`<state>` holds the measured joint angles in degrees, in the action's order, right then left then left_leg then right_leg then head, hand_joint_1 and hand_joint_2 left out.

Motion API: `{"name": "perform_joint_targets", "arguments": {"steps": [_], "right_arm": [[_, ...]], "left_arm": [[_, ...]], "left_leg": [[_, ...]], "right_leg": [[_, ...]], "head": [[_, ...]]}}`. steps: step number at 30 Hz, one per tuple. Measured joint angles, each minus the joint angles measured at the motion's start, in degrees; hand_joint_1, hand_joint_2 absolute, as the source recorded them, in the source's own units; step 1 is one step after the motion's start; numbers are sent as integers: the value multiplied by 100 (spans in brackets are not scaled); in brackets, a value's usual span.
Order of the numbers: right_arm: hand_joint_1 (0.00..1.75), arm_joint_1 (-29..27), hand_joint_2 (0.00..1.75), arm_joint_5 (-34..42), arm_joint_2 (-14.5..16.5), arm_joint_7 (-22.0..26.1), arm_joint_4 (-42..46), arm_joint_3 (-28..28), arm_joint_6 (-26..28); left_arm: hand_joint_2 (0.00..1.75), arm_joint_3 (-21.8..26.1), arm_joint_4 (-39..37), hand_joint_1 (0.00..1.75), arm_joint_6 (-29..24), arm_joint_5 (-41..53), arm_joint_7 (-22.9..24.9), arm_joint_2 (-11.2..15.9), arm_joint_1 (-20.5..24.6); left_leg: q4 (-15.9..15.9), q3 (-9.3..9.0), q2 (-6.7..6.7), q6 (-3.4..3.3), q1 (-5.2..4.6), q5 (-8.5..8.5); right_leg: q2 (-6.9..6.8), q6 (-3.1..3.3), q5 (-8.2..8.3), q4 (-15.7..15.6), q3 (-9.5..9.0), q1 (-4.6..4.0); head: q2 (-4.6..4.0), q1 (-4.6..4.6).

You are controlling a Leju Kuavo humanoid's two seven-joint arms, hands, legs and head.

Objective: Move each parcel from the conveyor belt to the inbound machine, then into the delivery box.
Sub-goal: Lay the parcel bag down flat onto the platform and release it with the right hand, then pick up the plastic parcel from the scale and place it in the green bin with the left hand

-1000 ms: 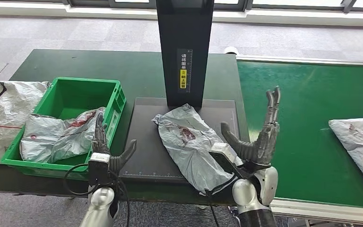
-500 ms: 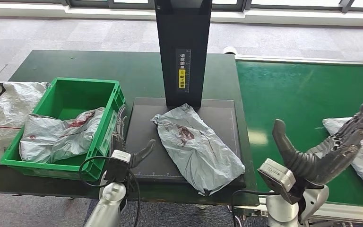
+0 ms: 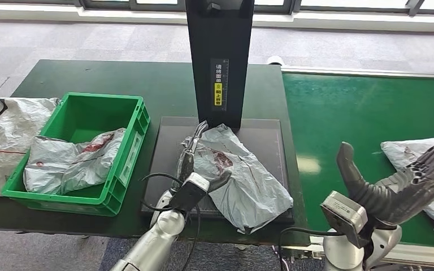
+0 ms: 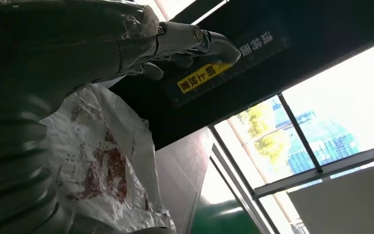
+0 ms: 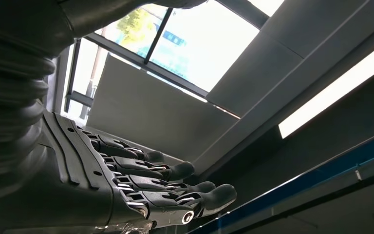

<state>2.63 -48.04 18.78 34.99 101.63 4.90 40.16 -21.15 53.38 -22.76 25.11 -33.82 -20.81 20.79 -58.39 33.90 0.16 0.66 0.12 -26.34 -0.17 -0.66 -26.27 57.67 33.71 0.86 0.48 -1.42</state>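
Even, bright daylight overhead; blown-out windows in both wrist views, dim, backlit foregrounds, soft focus.

Count of parcels: five grey bags on show. One parcel on the scanner plate point(image 3: 234, 175), two parcels in the bin point(image 3: 68, 161), one parcel on the belt point(image 3: 415, 161) at far right, and one loose parcel at the desk's left edge point(image 3: 3, 138). One green delivery box point(image 3: 125, 164). One black inbound machine point(image 3: 219, 62), one green conveyor belt point(image 3: 361, 113), one dark green desk point(image 3: 107, 76). Two robot hands: left hand point(image 3: 195, 164), right hand point(image 3: 404, 183).
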Motion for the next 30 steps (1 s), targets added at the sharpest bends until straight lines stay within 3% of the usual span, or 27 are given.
{"name": "perform_joint_targets", "arguments": {"steps": [6, 13, 19, 25, 26, 30], "right_arm": [[0, 1, 175, -108, 0, -143, 0, 0, -7], [0, 1, 175, -97, 0, -168, 0, 0, -10], [0, 2, 175, -98, 0, -198, 0, 0, -10], [0, 2, 175, -98, 0, -204, 0, 0, -10], [0, 3, 175, -98, 0, -202, 0, 0, -10], [0, 3, 175, -90, 0, -191, 0, 0, -11]], "left_arm": [[175, -803, -901, 0, -408, 7, 476, -75, 430], [175, -1121, -1356, 0, -516, -2, 605, -84, 616], [175, -1501, -1903, 0, -916, 403, 1435, -88, 830], [175, -1879, -2244, 0, -1078, 696, 1917, -88, 968], [175, -1951, -2295, 9, -1107, 824, 2113, -88, 996], [175, -2358, -2465, 168, -1129, 1397, 3004, -87, 1096]], "left_leg": [[0, 0, 0, 0, 0, 0], [2, 1, 1, 0, 1, 0], [1, 1, 0, 0, 0, 0], [1, 1, 0, 0, 0, 0], [1, 1, 0, 0, 0, 0], [2, 1, 0, 0, 1, 0]], "right_leg": [[2, 0, 0, 0, 0, -1], [1, 0, 0, 0, 1, -1], [0, 0, 0, 0, -2, 0], [0, 0, 0, 0, -3, 0], [-1, 0, 0, 0, -2, -1], [-1, 0, 0, 0, -3, -1]], "head": [[0, 0], [0, 0], [0, 0], [0, 0], [0, 0], [0, 0]]}}
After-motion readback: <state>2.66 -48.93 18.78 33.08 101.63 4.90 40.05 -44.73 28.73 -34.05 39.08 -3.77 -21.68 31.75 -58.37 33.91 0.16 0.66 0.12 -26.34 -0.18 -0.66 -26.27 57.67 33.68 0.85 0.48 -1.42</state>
